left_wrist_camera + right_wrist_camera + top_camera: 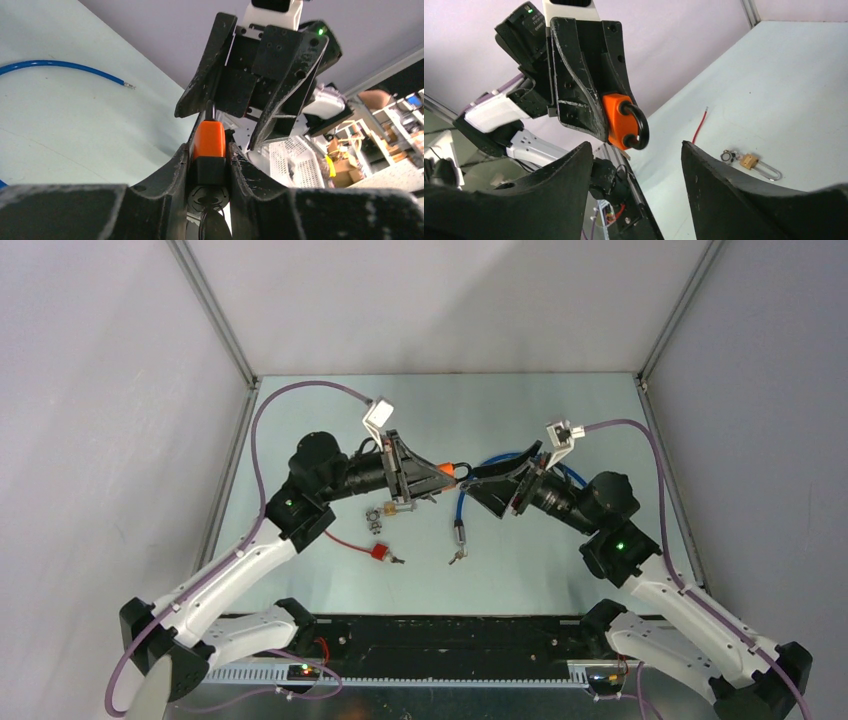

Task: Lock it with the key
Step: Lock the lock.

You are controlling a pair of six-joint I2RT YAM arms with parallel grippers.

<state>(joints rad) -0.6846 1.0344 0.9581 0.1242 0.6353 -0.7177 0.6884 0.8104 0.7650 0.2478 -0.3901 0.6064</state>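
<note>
Two arms over the desk [330,420], seen from above and from each wrist. Your left hand [432,475] is clenched on the orange padlock [209,140], gripping its black lower part and holding it in the air above the middle of the desk. The black shackle [639,127] points at your right hand [634,150], and both of its legs enter the orange body. A dark key [212,225] sits in the keyhole at the padlock's opposite end, between the left fingers. Your right hand is released: its fingers stand spread, grasp nothing, and face the shackle without touching it in the right wrist view. On the desk toward the near edge lie a brass padlock [751,161] with a key ring [726,156] just beside it and a red wire [700,127]. A blue cable [60,67] lies below the right arm.
</note>
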